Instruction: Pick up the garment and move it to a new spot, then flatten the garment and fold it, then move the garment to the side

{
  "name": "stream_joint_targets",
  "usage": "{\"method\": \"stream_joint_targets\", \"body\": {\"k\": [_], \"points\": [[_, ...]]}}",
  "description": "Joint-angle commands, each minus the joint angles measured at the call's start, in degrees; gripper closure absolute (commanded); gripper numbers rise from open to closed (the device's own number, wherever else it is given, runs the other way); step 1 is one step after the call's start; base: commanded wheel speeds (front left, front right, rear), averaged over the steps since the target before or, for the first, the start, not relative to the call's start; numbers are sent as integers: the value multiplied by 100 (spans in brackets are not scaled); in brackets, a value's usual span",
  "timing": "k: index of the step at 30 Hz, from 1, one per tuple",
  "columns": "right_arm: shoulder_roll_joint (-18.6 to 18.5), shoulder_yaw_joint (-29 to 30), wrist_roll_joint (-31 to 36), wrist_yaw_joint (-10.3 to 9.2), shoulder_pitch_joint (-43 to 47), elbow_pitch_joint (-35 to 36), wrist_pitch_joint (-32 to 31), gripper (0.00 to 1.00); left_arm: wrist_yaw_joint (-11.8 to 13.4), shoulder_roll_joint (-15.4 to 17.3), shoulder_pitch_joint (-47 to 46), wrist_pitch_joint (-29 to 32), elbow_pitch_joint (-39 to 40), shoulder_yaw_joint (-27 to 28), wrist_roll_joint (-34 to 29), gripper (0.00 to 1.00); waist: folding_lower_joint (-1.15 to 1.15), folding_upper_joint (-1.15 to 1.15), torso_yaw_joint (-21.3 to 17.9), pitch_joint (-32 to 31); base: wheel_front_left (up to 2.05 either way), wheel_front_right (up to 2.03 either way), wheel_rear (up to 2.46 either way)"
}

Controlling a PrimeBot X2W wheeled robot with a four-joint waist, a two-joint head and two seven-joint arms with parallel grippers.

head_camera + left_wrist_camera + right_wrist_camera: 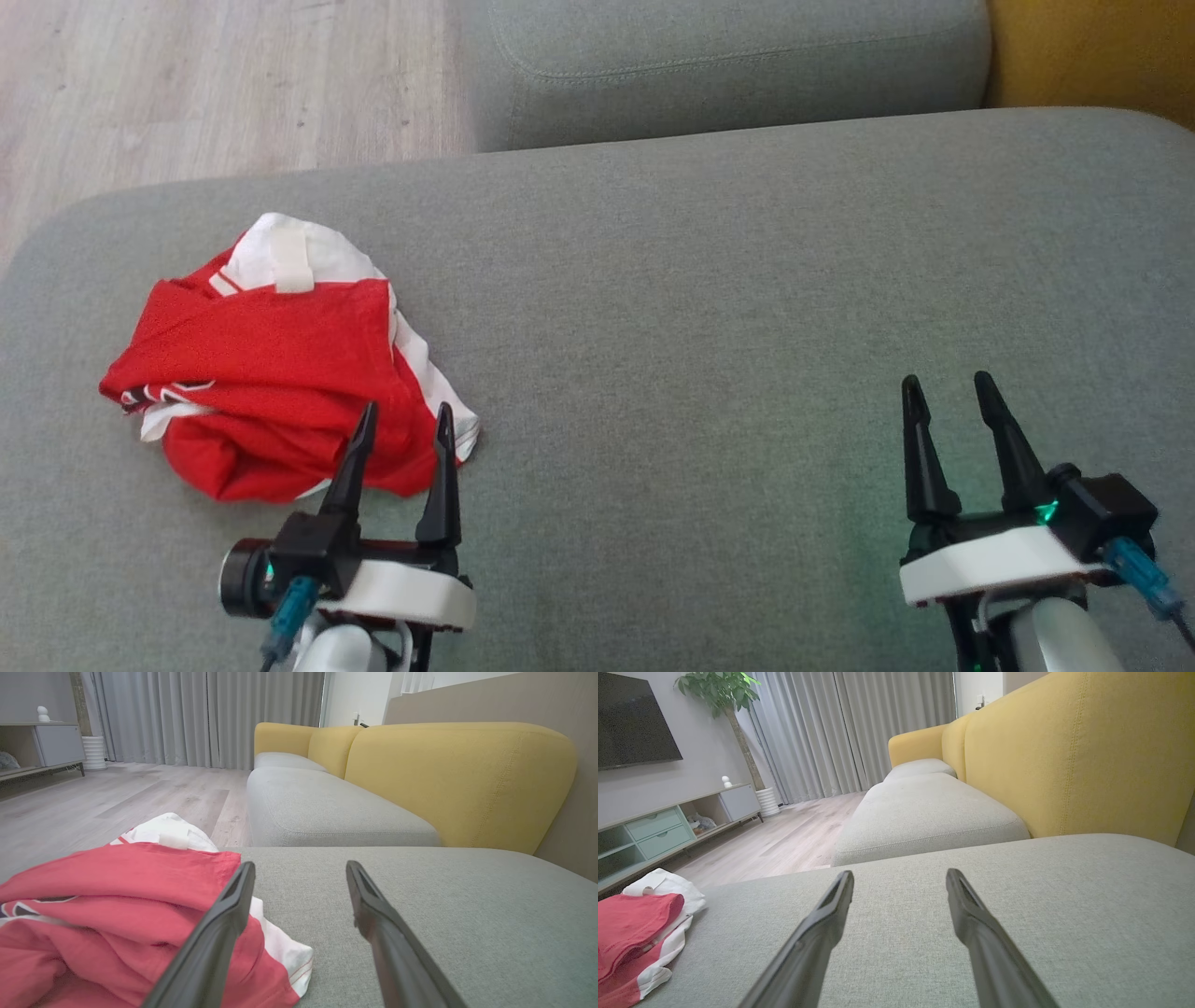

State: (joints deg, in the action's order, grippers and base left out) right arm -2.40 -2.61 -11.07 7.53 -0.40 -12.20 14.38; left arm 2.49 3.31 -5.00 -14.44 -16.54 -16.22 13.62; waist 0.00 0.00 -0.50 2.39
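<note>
A crumpled red and white garment (271, 364) lies on the left part of the grey sofa seat (709, 317). My left gripper (406, 420) is open at the garment's near right corner, its left finger over the red cloth and its right finger beside the white hem. In the left wrist view the garment (112, 914) lies under the left finger (219, 933), with its red and white corner reaching in between the two fingers. My right gripper (945, 390) is open and empty over bare cushion far to the right. The right wrist view has the garment (635, 933) at its lower left.
A second grey seat cushion (728, 65) adjoins at the back, with the yellow backrest (1092, 47) at the far right. Wooden floor (215, 84) lies beyond the seat's left and back edge. A TV cabinet (668, 826) and a potted plant (728, 695) stand across the room.
</note>
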Motion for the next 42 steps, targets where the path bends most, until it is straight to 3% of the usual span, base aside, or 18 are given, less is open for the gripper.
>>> {"method": "stream_joint_targets", "body": {"k": [1,12,42], "points": [[-48,-143,-24,-4,-180,133,62,0,-36,-9,-181,-56,137,240,-38,0,0,0,0,14,0,0,0],[-48,-181,-68,-4,-208,119,62,0,-131,-38,-175,-56,109,385,-50,0,0,0,113,-20,0,0,0],[-48,-1198,-125,-4,79,221,62,0,-54,-43,235,-56,210,883,-166,0,0,0,1827,-394,0,0,0]]}}
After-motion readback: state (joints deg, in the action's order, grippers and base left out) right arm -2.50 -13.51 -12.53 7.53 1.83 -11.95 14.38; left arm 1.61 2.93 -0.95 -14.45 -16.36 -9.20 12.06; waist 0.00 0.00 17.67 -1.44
